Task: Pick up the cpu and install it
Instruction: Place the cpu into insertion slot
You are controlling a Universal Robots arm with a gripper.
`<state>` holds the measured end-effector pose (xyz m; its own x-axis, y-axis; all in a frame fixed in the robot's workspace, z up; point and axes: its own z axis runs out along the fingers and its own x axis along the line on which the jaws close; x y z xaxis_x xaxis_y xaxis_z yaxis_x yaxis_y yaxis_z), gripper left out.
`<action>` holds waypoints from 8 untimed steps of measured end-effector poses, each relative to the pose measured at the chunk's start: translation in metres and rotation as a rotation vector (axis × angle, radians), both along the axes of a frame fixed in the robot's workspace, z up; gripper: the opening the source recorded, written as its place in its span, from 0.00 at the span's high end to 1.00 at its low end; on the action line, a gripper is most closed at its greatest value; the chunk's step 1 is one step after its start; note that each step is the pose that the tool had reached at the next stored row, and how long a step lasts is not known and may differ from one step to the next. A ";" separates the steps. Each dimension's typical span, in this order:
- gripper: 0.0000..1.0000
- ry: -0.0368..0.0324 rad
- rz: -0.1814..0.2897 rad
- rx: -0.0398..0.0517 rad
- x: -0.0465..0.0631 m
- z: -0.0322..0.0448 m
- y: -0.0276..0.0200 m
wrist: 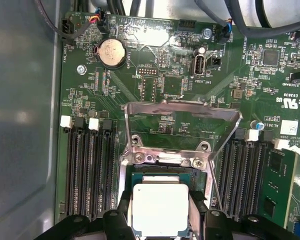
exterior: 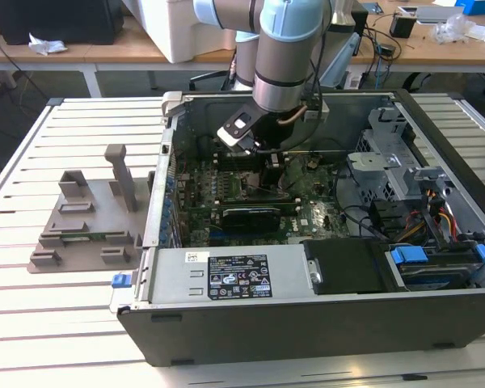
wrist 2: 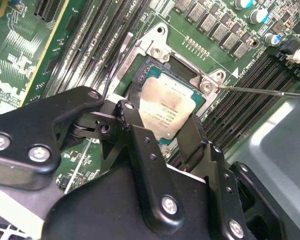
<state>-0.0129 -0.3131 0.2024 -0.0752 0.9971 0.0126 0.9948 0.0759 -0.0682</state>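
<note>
Toward the tabletop's [exterior: 73, 145] edge on the exterior view's right lies the open computer case [exterior: 307, 323]. My arm [exterior: 287, 56] reaches down into it over the motherboard [exterior: 226, 202]. The grey plastic tray [exterior: 81, 234] sits right beside the case, near the edge on the exterior view's left.

From the second wrist view, my fingers [wrist 2: 135, 127] are clamped on the cpu [wrist 2: 167, 112], one against each of two opposite edges, silvery top facing up. It sits right at the socket [wrist 2: 155, 75], whose metal frame shows beyond the chip. The thin retention lever [wrist 2: 250, 90] stands swung out to one side, clear of it.

From the first wrist view, the cpu [wrist: 160, 210] hangs between my fingers [wrist: 124, 217] and overlaps the near part of the socket [wrist: 160, 176]. Dark socket body shows past its far edge, so I judge it not yet seated. The load plate [wrist: 182, 117] is tipped open, away from the chip, and memory slots [wrist: 87, 170] flank the socket on both sides.

I take this to be the install step, with the pickup done. Seating will, I think, call for the chip square and level with the frame, centred on the opening, with very little force. A tilted or shifted placement could harm the contacts.
</note>
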 end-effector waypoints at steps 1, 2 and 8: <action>0.46 0.0002 -0.016 -0.0052 0.000 0.0001 -0.0001; 0.46 0.0001 -0.032 -0.0145 0.000 0.0001 -0.0001; 0.46 -0.0003 -0.054 -0.0537 0.001 -0.0001 0.0007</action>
<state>-0.0123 -0.3125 0.2023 -0.0213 0.9989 -0.0410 0.9973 0.0184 -0.0704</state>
